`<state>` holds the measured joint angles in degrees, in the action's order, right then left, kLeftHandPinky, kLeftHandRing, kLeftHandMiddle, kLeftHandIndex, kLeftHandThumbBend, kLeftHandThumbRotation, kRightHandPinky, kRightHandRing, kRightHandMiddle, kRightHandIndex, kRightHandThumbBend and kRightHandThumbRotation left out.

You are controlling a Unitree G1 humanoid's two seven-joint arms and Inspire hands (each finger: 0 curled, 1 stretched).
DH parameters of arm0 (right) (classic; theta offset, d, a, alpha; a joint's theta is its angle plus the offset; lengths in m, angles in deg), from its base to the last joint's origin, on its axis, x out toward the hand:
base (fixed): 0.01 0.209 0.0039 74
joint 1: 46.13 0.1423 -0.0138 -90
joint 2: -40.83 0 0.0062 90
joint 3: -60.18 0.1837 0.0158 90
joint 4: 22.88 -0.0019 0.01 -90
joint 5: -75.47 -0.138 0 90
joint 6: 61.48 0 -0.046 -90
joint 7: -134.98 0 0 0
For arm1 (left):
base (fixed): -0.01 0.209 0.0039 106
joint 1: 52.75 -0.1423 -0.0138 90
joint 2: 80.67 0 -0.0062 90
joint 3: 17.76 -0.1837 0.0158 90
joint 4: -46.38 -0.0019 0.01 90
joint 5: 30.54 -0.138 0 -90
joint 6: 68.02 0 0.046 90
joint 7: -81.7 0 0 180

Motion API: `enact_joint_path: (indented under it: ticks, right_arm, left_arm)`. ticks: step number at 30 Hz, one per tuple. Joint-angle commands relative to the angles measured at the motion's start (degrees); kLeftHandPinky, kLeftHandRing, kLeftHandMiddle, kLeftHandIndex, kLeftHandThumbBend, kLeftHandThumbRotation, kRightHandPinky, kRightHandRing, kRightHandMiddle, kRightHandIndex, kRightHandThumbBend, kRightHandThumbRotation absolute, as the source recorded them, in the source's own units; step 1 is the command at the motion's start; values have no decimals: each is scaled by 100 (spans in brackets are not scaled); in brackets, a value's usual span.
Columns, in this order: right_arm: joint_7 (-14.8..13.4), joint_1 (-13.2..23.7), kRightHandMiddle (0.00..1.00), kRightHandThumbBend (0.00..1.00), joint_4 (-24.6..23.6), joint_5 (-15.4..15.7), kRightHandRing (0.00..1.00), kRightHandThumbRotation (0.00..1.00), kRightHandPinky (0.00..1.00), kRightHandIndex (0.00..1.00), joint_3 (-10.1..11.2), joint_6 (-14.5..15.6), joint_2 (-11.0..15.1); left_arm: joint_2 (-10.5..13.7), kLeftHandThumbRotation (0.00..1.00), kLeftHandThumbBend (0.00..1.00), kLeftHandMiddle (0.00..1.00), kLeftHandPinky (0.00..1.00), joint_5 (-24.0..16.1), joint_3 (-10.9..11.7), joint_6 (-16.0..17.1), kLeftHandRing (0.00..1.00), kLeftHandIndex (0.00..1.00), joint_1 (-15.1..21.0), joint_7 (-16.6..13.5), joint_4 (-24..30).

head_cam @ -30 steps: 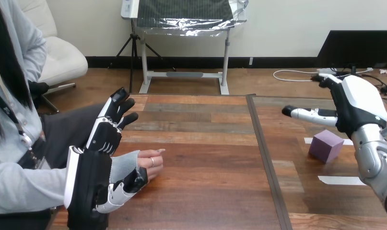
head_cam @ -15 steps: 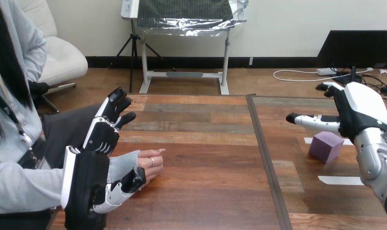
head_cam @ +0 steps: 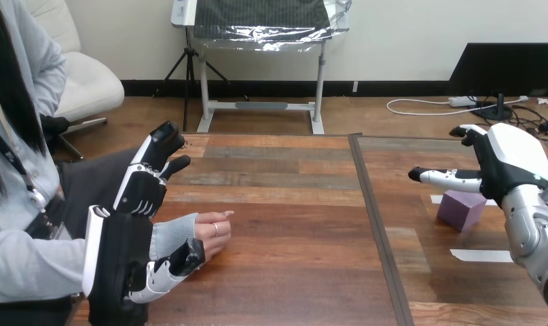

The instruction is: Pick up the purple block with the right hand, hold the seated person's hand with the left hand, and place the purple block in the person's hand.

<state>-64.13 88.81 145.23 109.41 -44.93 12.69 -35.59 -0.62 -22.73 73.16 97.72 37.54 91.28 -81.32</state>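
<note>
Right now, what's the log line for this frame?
right hand: open, above purple block | purple block: on table, ungrasped | left hand: open, beside person's hand

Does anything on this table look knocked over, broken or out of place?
Nothing stands out: the purple block sits flat on the wooden table near two white tape strips, and the person's hand rests on the wood.

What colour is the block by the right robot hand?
The block is purple, clearest in the head view.
</note>
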Motion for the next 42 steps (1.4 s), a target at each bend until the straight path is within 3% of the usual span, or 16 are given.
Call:
enact_joint_path:
  ticks: [1,19,28,42]
  right_arm:
    - [37,178,84,89,3,-39,85,62,76,86,-7,43,-19]
    - [268,36,85,91,10,-126,86,67,78,87,35,246,-125]
    - [230,-23,85,88,12,-22,86,65,77,87,-75,369,-182]
    - [285,-112,84,85,43,0,85,64,76,87,-143,610,-274]
  left_arm:
    - [54,71,100,91,82,143,-26,122,90,89,135,44,332]
    - [85,69,100,91,83,405,-128,-22,90,89,-116,188,768]
    - [102,69,100,91,84,568,-177,-112,90,89,-243,317,1008]
    - [163,66,100,91,83,773,-207,55,90,89,-257,535,1069]
